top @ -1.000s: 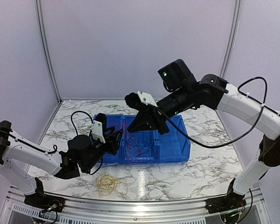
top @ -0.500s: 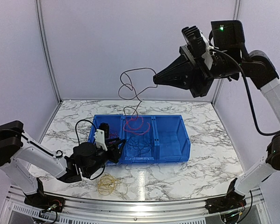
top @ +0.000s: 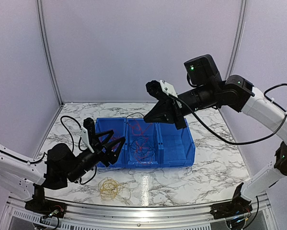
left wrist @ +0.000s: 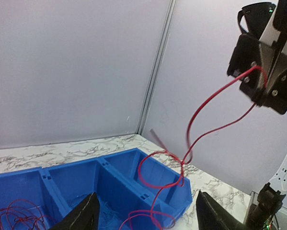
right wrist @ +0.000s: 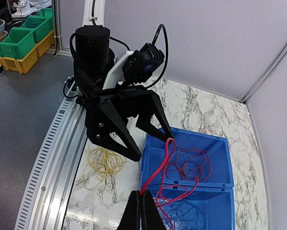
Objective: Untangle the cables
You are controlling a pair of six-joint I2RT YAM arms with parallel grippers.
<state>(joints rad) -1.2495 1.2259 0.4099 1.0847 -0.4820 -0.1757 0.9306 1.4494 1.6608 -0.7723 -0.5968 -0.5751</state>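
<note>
— Anything pinched in the right gripper point(right wrist: 141, 211)?
— Yes, clenched on a red cable point(left wrist: 215, 96), high over the blue bin point(top: 174, 157), trailing down into it.
— And the left gripper point(top: 113, 148)?
— Spread wide, grasping nothing, at the bin's left front corner.
— Surroundings?
— Marble table point(top: 215, 165), panelled behind and at both sides. Yellow cable coil point(top: 109, 188) lying before the bin, more tangled cables point(right wrist: 193, 167) inside.

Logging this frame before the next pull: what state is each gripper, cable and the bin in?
left gripper: open, gripping nothing.
right gripper: shut on the red cable.
red cable: one strand lifted by the right gripper, the rest lying in the blue bin.
yellow cable: coiled on the table, outside the bin.
blue bin: upright, cables lying inside.
</note>
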